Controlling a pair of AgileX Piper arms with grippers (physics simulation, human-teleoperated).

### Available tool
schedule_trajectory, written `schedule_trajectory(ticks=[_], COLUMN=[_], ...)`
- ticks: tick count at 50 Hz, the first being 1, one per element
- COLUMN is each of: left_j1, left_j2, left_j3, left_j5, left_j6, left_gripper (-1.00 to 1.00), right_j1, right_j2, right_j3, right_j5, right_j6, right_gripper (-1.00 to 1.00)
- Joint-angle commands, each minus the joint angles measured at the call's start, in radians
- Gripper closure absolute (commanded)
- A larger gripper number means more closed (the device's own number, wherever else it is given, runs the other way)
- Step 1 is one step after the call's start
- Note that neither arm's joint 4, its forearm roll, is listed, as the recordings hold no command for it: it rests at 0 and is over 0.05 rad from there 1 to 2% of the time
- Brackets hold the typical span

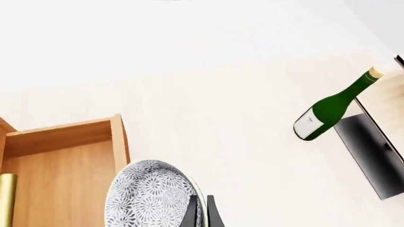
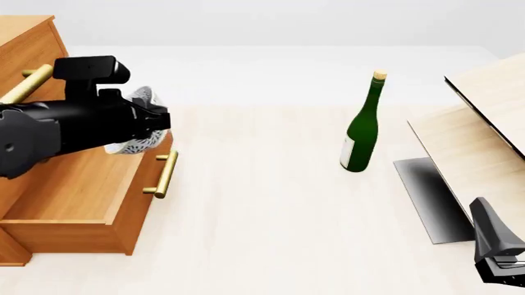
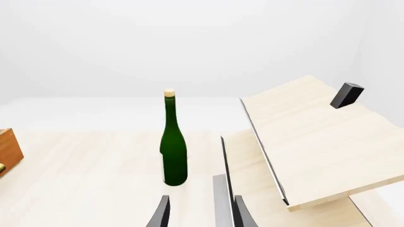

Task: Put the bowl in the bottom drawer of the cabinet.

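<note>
Table (image 2: 271,203), arm-hidden bowl (image 2: 141,98)

The small round white bowl (image 2: 141,123) with its fine grey-blue speckled pattern is held tilted at the left of the scene, above the front right corner of the open drawer. The lowest orange-brown wooden box drawer (image 2: 78,190) is pulled out toward the right, its inside bare, with one brass bar handle (image 2: 162,174) on its right-facing front. It belongs to the large orange-brown wooden chest of drawers (image 2: 24,55) at the far left, which carries another brass handle higher up.
</note>
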Motion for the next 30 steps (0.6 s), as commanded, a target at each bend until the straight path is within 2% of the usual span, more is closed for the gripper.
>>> schedule_trajectory(ticks=[1,19,30], left_j1=[0.036,0.12,0.134], left_j2=[-0.038,-0.062,-0.072], left_j3=[0.026,0.06,0.1], left_j5=[-0.009,-0.021,-0.051], left_j6=[0.0,0.0,-0.024], left_gripper=[1.0,1.0,1.0], right_j1=[0.0,0.0,0.0], right_j2=[0.0,0.0,0.0], right_j3=[0.0,0.0,0.0], right_j5=[0.0,0.0,0.0], right_j6=[0.0,0.0,0.0], right_gripper=[-1.0,-1.0,-1.0])
